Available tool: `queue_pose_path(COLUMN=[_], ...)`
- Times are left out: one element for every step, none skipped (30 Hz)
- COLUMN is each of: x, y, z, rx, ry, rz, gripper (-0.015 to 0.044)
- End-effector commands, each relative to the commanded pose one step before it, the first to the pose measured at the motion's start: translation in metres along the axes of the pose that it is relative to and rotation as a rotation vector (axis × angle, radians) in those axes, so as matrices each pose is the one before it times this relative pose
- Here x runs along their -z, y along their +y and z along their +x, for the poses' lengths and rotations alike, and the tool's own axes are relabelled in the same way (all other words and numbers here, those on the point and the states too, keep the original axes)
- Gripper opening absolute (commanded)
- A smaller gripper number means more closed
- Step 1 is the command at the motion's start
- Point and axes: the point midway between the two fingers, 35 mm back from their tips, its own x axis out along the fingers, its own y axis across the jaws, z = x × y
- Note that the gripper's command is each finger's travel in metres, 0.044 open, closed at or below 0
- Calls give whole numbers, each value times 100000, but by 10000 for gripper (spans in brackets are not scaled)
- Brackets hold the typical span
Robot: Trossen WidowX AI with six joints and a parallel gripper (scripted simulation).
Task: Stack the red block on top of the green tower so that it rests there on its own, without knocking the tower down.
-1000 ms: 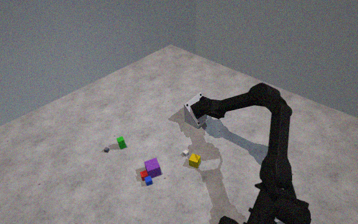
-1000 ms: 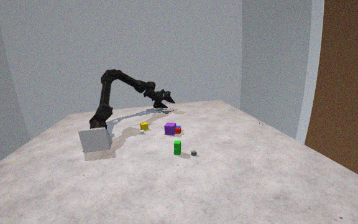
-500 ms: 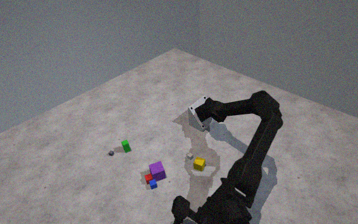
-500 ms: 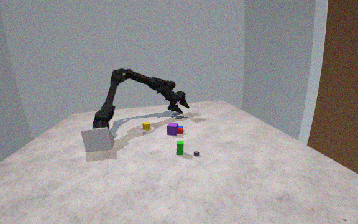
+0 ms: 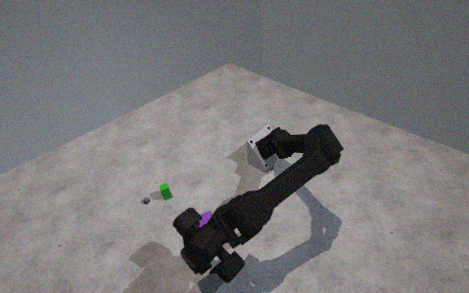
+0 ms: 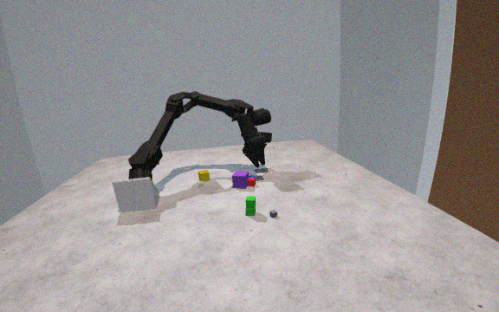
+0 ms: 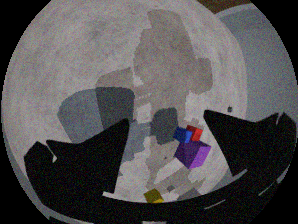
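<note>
The small red block (image 6: 251, 182) (image 7: 198, 133) sits on the table against the purple block, with the blue block beside it. It is hidden behind the arm in the top view. The green tower (image 5: 165, 191) (image 6: 250, 206), two green blocks high, stands upright with nothing on top. It does not show in the wrist view. My gripper (image 6: 261, 165) (image 7: 167, 117) is open and empty, pointing down above the table. In the wrist view the red block lies below, between the fingers but nearer the right one.
The purple block (image 5: 206, 218) (image 6: 240, 179) (image 7: 194, 154) and blue block (image 7: 182, 134) crowd the red block. A small dark grey piece (image 5: 146, 200) (image 6: 273, 213) (image 7: 229, 109) lies near the green tower. A yellow block (image 6: 204, 175) (image 7: 153, 195) lies between the arm's base and the purple block.
</note>
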Motion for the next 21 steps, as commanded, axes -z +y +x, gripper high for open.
queue_pose_path(x=[1452,309,288,267,246,184,164,142,121,100,79,47,21,6,0,-108,-68,0,-1,-8,-14], y=[-3108,-760,-738,-715,-691,-641,-621,-596,-571,-545,-517,-395,-227,-74,0,-30,-19,0,2,1,3], z=[158,-17,-48,-79,-110,-141,-174,-205,-237,-268,-299,-263,-168,-58,0,-2,-1,0,124,122,259], rx=[-6809,-2011,-2135,-2258,-2379,-2507,-2634,-2745,-2854,-2960,-3055,-2522,-1543,-519,0,1,1,0,-5,2,3], ry=[10084,2391,2275,2158,2039,1907,1799,1680,1561,1442,1320,974,549,177,0,-5,-3,0,1,-5,-9], rz=[11399,3158,3217,3270,3317,3350,3405,3436,3463,3484,3491,2807,1687,563,0,-4,-3,0,-2,0,-1], gripper=[440,440,440,440,440,440,440,440,440,440,440,440,440,440,440,440,440,440,440,440,440])
